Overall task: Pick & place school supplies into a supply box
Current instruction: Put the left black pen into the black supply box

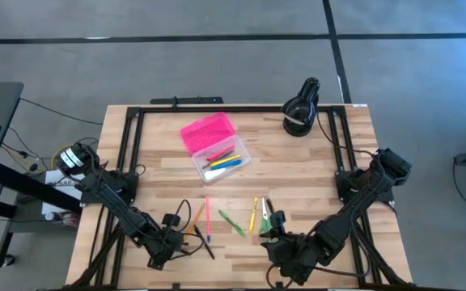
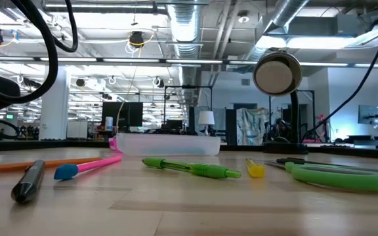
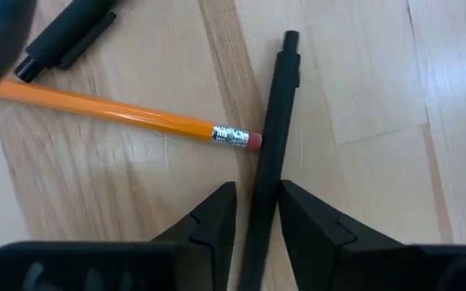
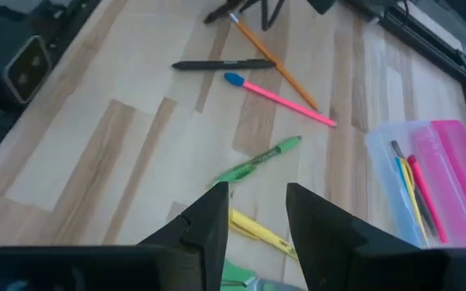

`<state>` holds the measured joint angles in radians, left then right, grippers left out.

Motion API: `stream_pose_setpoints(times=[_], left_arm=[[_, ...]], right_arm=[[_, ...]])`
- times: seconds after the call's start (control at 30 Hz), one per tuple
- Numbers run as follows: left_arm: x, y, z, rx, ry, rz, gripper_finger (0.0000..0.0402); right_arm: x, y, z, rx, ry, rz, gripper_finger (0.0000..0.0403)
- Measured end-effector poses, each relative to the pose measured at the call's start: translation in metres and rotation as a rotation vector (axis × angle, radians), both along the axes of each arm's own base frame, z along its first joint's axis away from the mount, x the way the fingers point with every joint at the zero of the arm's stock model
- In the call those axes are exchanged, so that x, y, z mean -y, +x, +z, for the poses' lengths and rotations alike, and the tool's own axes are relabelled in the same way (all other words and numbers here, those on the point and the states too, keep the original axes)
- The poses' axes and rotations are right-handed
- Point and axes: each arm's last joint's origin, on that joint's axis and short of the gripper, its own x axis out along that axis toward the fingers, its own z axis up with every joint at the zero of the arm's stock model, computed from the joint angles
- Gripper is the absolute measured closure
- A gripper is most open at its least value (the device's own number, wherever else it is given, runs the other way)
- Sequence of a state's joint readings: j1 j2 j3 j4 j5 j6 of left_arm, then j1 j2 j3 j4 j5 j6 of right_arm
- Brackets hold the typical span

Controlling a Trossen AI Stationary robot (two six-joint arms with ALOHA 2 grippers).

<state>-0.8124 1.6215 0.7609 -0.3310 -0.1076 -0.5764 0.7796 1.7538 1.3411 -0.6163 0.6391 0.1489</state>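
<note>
My left gripper (image 1: 174, 236) points down at the table's near left, open, its fingers on either side of a black pen (image 3: 267, 153) that lies flat beside an orange pencil (image 3: 120, 114). My right gripper (image 4: 257, 202) hangs open above a yellow pen (image 4: 259, 232) and green-handled scissors (image 1: 268, 220), holding nothing. A green pen (image 4: 259, 162) and a pink pen (image 4: 281, 98) lie flat between the arms. The supply box (image 1: 221, 158) stands open farther back, its pink lid (image 1: 207, 131) folded away and several pens inside. My left gripper comes at the black pen's near half (image 3: 259, 212) from above, its fingers lying across the pen. One finger (image 3: 302, 214) lies right against the pen's side, and a sliver of table shows before the other. I cannot tell whether it touches. The pen lies on the table.
A black round lamp-like object (image 1: 301, 107) stands at the far right corner. A black frame (image 1: 217, 109) edges the table top. Another black pen (image 3: 65, 40) lies beyond the pencil. Bare wood lies right of the box.
</note>
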Motion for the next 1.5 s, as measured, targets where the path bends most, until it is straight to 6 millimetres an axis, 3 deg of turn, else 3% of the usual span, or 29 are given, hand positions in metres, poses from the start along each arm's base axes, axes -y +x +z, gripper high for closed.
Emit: stream_pose_setpoints(times=[0.53,1.03,1.5], left_arm=[[-0.008,-0.007,-0.003,-0.083,0.079,0.049,0.0365],[-0.017,-0.012,-0.004,-0.195,0.119,0.104,0.0369],[-0.009,0.003,0.031,-0.172,0.244,0.054,0.0370]], right_arm=[[0.002,0.000,-0.001,0.023,-0.024,-0.030,0.0283],[0.002,0.001,-0.001,0.023,-0.024,-0.031,0.0283],[0.002,0.001,-0.001,0.025,-0.021,-0.031,0.0283]])
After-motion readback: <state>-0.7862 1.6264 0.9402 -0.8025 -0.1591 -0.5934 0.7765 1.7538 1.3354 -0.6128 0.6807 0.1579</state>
